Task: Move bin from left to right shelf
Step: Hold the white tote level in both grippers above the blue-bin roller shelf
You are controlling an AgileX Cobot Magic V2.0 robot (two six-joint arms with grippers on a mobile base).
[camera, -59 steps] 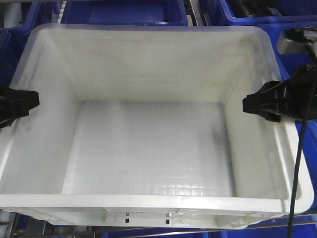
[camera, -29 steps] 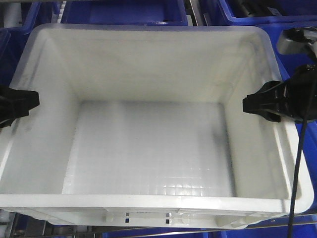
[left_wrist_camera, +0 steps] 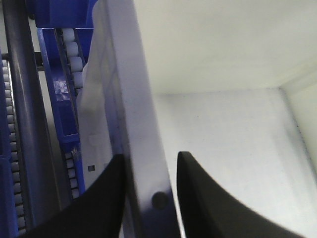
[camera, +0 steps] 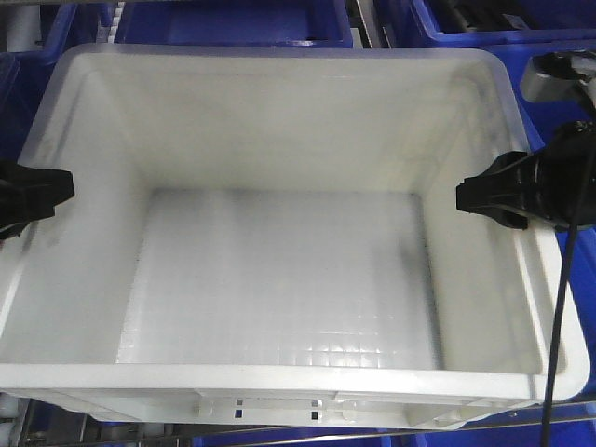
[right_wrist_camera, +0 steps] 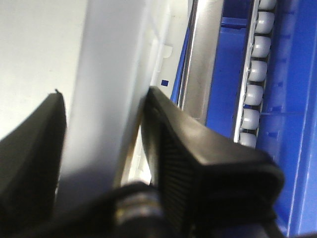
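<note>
The left gripper (left_wrist_camera: 151, 163) straddles the left rim of the white bin (camera: 279, 112), one finger inside and one outside, pressed against the wall. The right gripper (right_wrist_camera: 105, 99) clamps the right rim the same way. The bin sits among blue totes (camera: 233, 23), beside roller rails (right_wrist_camera: 257, 74). Nothing has shifted since half a second ago.

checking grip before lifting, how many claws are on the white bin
2: left claw on the left rim of the bin, right claw on the right rim.
</note>
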